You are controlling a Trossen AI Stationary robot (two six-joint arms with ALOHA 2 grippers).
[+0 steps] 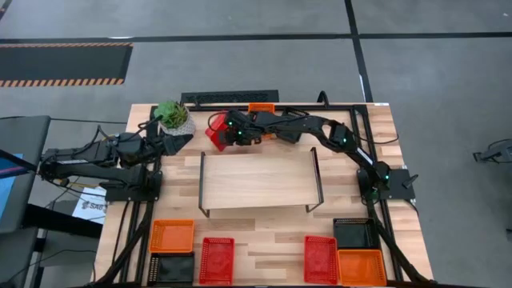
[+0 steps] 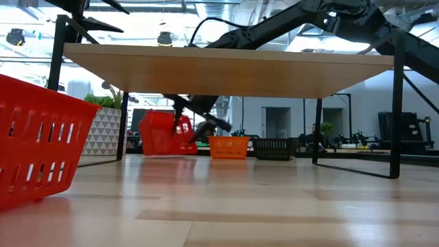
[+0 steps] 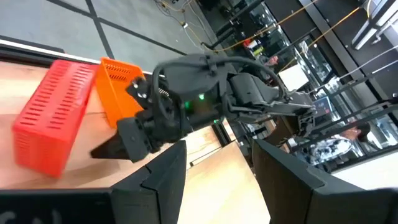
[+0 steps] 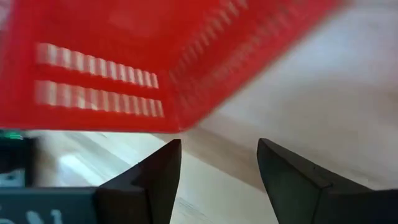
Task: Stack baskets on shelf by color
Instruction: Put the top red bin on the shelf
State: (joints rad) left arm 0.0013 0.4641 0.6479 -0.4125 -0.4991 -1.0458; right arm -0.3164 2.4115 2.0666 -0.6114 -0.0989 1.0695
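- Nine baskets lie loose on the tabletop [image 1: 264,248], and none is on the shelf [image 1: 256,180] yet, so I judge the task barely begun.
- Behind the shelf, the right gripper [image 1: 223,134] reaches to a tilted red basket [image 1: 214,132], also seen in the low view [image 2: 161,134]; its fingers [image 4: 152,177] stand apart with nothing between them, the basket wall just ahead of them.
- To do this step well, I would bring one finger inside the near wall and one outside, close on the rim, then lift clear of the shelf edge before carrying it over the board.
- An orange basket [image 1: 261,107] sits farther behind the shelf, close beyond the red one, so the approach should avoid nudging it.
- Left of the shelf, the left gripper [image 1: 178,142] waits beside the potted plant [image 1: 174,115], its fingers [image 3: 158,180] apart and holding nothing.
- In front of the shelf lie an orange basket [image 1: 172,235], a black one [image 1: 171,266] and a red one [image 1: 217,260] toward the left, and a red [image 1: 320,258], a black [image 1: 355,234] and an orange [image 1: 362,266] toward the right.
- Every basket whose inside shows looks empty; the pot holds the green plant.
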